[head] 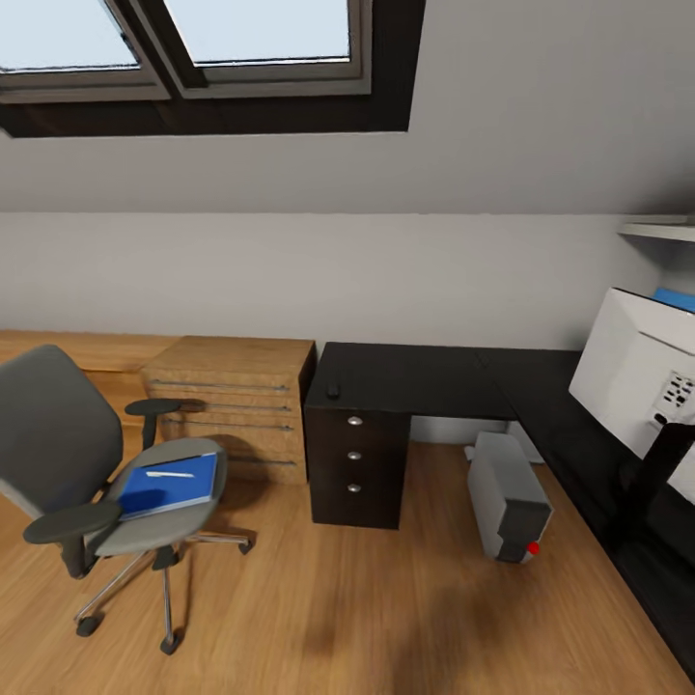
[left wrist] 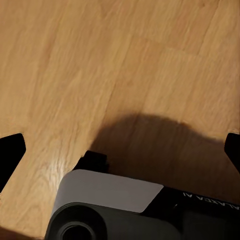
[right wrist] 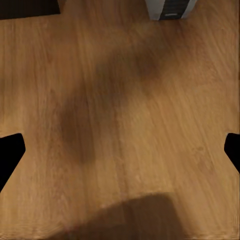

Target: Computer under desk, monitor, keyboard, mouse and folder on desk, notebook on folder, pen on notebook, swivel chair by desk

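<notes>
The grey swivel chair point(head: 58, 444) stands on the floor at the left, apart from the desk. The blue folder point(head: 172, 485) lies on its seat with a thin white pen point(head: 169, 474) on top. The black L-shaped desk point(head: 415, 378) carries the small dark mouse point(head: 333, 391) near its left end and the monitor point(head: 637, 376), white back towards me, at the right. The grey computer point(head: 507, 494) point(right wrist: 170, 9) sits on the floor under the desk's corner. My left gripper point(left wrist: 120, 150) and right gripper point(right wrist: 120, 155) both hang open over bare wood floor. Keyboard and notebook are out of view.
A black drawer unit point(head: 355, 454) with silver knobs stands under the desk's left end, beside a light-wood chest of drawers point(head: 232, 401). A white wall shelf point(head: 661, 230) hangs above the monitor. Part of my own base point(left wrist: 110, 205) shows below the left gripper. Open floor lies between chair and desk.
</notes>
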Motion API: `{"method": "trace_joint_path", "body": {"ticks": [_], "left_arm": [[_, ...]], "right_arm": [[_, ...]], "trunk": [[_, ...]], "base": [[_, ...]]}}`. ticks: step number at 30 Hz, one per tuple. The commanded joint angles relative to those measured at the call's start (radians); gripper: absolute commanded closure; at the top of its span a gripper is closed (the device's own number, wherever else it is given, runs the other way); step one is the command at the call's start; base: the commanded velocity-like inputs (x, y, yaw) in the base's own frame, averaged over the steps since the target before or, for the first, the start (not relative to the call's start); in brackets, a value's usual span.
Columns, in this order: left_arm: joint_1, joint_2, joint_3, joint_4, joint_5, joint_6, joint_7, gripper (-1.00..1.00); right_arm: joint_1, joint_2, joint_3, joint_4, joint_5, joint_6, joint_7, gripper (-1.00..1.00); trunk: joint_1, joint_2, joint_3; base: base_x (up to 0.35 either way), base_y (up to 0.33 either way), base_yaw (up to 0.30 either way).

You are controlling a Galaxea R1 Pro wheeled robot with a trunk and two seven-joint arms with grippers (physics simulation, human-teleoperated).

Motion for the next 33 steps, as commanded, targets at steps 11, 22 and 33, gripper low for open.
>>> {"method": "trace_joint_path", "body": {"ticks": [11,22,33], "left_arm": [[0.000,-0.001,-0.011,-0.002,0.006,0.002,0.008,-1.00],[0.000,-0.002,-0.012,-0.002,0.006,0.002,0.008,-1.00],[0.000,-0.003,-0.012,-0.002,0.006,0.002,0.008,-1.00]], "right_arm": [[-0.001,0.007,-0.006,0.024,0.064,-0.005,0.005,-1.00],[-0.001,0.008,-0.006,0.025,0.067,-0.005,0.005,-1.00],[-0.001,0.008,-0.006,0.024,0.067,-0.005,0.005,-1.00]], "trunk": [[-0.001,-0.001,-0.009],[-0.001,-0.001,-0.010],[-0.001,-0.001,-0.010]], "base": [[-0.332,0.000,-0.074],[-0.210,0.000,-0.001],[-0.197,-0.003,0.000]]}}
